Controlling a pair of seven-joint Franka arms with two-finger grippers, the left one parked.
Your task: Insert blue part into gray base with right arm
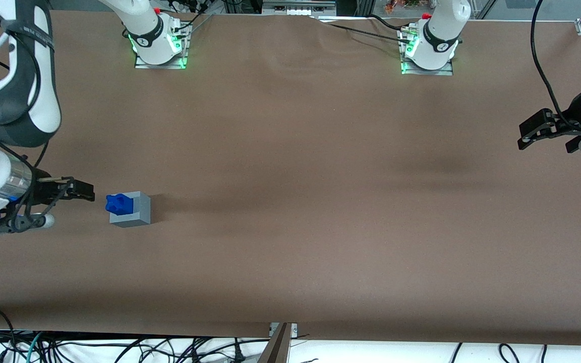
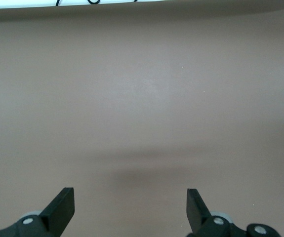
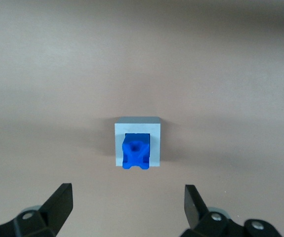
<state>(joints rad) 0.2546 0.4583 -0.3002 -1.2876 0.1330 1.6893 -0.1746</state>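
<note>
The small bright-blue faceted plastic block [image 1: 116,202] sits on top of the light-gray plastic cube [image 1: 134,210], in the lower left of the front view, toward the working arm's end of the brown table [image 1: 321,201]. In the wrist view the blue block [image 3: 135,152] fills the square socket of the gray cube [image 3: 138,138], though it appears to overhang one edge of the cube's top slightly, so whether it is fully seated cannot be told for certain.

The big white jointed right arm [image 1: 3,101] occupies the left edge of the front view. Its black two-finger pincer [image 1: 81,191] hangs high above the cube, apart from it, with the fingers [image 3: 60,200] spread wide and holding nothing.

By the look of it, the insertion step is done or nearly done, and the task is at its end. The next move would call for a check of seating; if the block sits proud, a gentle downward press is needed, otherwise a clean retreat without nudging the cube.
</note>
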